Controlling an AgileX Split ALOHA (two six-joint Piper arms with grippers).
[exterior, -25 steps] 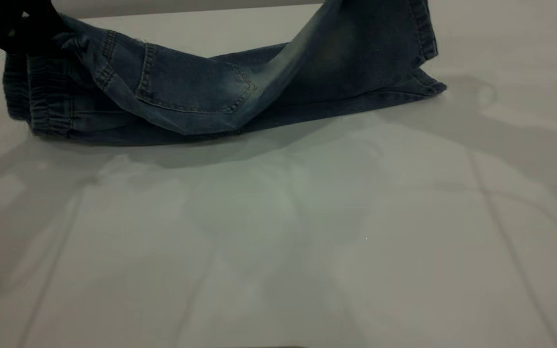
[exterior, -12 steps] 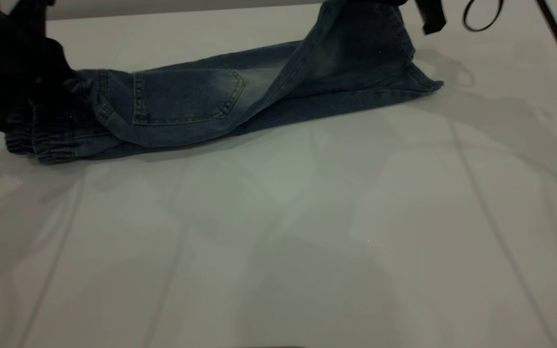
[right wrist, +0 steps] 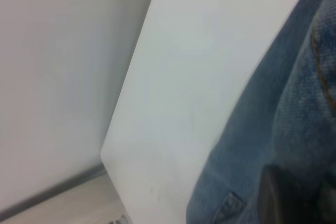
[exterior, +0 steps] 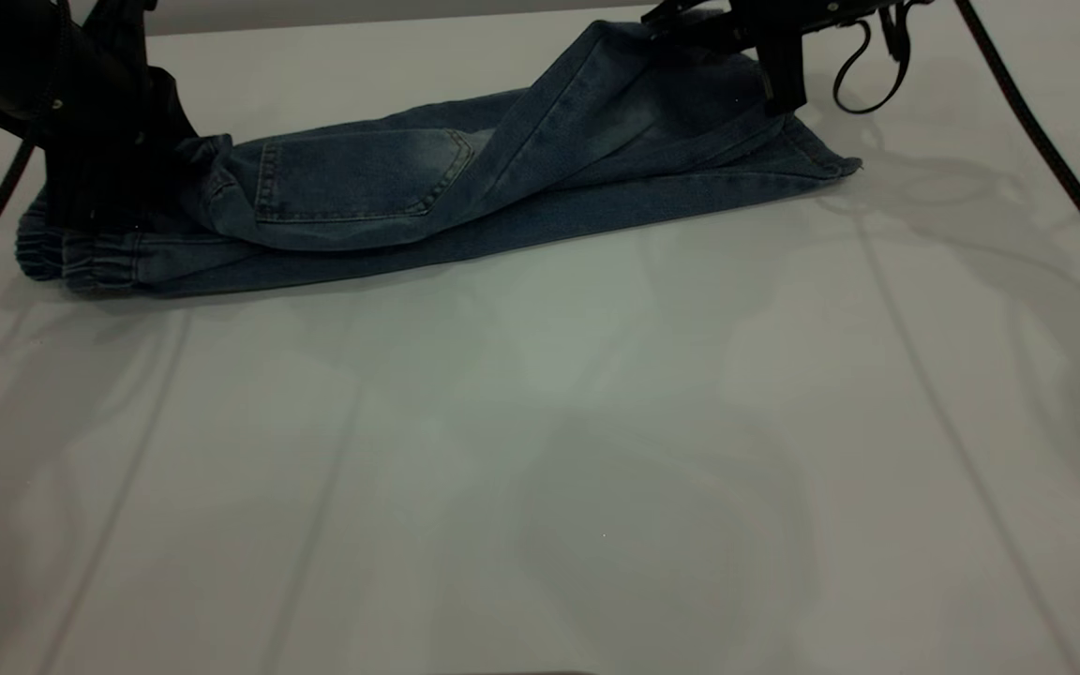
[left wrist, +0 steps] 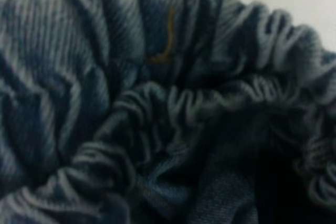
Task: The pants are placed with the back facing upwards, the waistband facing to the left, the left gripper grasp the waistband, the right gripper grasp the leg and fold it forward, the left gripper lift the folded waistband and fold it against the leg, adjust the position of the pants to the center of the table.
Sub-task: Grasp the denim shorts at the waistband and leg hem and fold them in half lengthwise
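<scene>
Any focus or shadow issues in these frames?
Exterior view: dim, soft overlapping arm shadows streak the table; both arms are near-black silhouettes against the pants. Left wrist view: filled by the waistband, close and soft, dark toward one corner. Right wrist view: slightly soft, denim and table edge still distinct.

**Three cameras, one shared garment**

The exterior view looks down across the table [exterior: 540, 450] toward both arms. The left wrist view sits almost against the waistband [left wrist: 173, 103]. The right wrist view skims the pants [right wrist: 283, 129] toward the table's edge.
</scene>
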